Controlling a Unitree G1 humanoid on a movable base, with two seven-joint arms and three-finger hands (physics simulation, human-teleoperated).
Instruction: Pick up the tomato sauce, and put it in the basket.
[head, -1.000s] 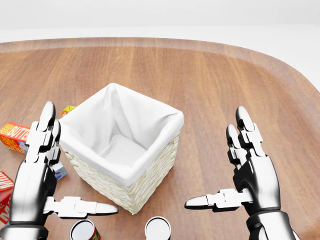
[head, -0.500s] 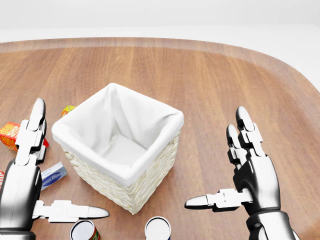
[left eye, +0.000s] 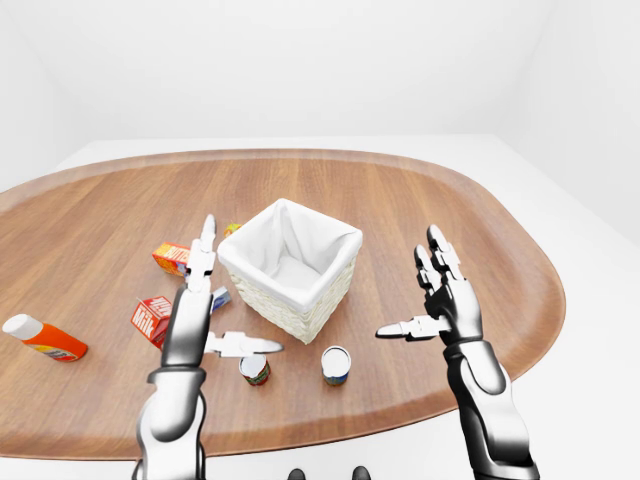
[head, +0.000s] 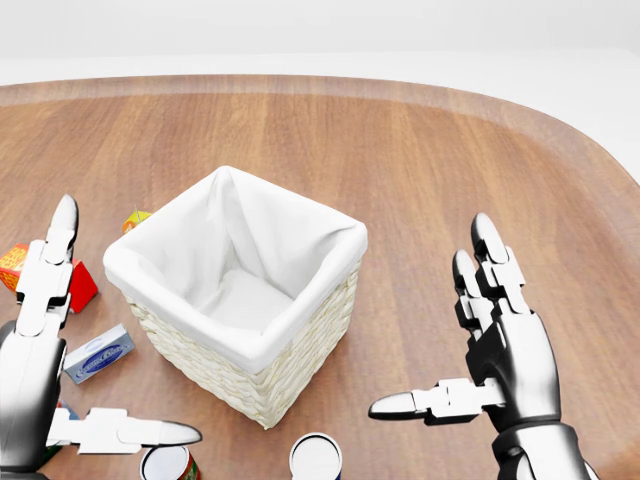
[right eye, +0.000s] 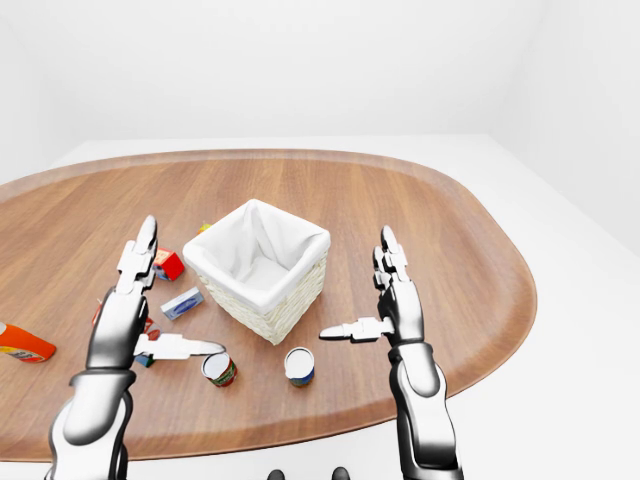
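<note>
Bright, even, diffuse light fills all 3 views, and no single source shows. Shadows are soft and faint: a pale smudge lies on the table (left eye: 400, 200) beside the basket (left eye: 290, 268), and its white liner shades gently inward. The hands (head: 505, 350) carry bright metallic highlights against dark joints. Walls and floor are almost blown out to white. All 3 renders are sharp throughout, with no blur or grain. The eye views stretch the table's far rim into a wide curve.

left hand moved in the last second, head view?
Yes. The left hand has slid toward the view's left and bottom, away from the basket, which stays fixed; the small blue box is now uncovered.
</note>
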